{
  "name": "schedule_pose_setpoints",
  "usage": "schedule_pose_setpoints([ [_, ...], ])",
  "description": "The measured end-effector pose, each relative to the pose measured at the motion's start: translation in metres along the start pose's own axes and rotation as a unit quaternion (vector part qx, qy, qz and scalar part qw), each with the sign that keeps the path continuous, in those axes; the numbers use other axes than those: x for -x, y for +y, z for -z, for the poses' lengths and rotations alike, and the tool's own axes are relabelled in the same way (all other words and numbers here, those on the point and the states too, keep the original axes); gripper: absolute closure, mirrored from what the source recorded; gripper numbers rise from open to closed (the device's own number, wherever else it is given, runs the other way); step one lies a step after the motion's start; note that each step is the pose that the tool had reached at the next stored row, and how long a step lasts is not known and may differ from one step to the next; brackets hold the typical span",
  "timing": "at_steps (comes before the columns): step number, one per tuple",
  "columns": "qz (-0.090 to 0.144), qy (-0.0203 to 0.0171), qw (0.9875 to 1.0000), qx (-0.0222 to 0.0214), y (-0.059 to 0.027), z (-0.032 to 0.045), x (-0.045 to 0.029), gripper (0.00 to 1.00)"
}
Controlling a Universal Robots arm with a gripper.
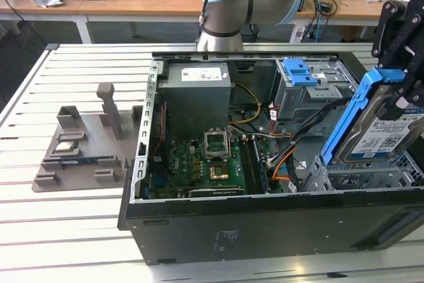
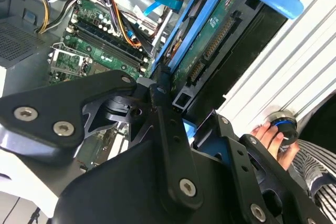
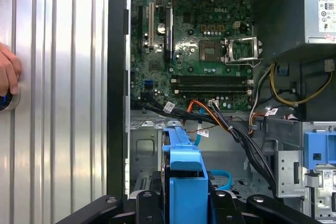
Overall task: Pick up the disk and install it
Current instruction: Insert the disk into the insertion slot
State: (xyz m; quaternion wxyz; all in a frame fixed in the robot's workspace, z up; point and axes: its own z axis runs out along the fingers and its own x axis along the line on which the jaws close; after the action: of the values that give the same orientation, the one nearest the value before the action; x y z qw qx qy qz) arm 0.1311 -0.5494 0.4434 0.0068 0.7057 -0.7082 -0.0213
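The gripper is closed on the disk, which is held tilted, in its blue bracket, above the drive bay at the exterior view's right end of the open computer case. A snag is judged likely: the cable bundle is draped just beside the bay and could be caught under the bracket. A tilted entry could jam the disk against the bay walls. A person's hand is rested on the slatted table beside the case and could be endangered.
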Motion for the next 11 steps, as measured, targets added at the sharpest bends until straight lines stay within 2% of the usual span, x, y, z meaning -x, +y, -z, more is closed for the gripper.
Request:
schedule_pose_setpoints([
  [9, -0.006, 0.0011, 1.0000, 0.0001, -0.0033, -0.0063, 0.0037, 0.63],
  [10, -0.006, 0.0012, 1.0000, 0.0001, -0.0035, -0.0083, 0.0037, 0.63],
  [11, -0.006, 0.0011, 1.0000, 0.0003, -0.0038, -0.0156, 0.0036, 0.63],
])
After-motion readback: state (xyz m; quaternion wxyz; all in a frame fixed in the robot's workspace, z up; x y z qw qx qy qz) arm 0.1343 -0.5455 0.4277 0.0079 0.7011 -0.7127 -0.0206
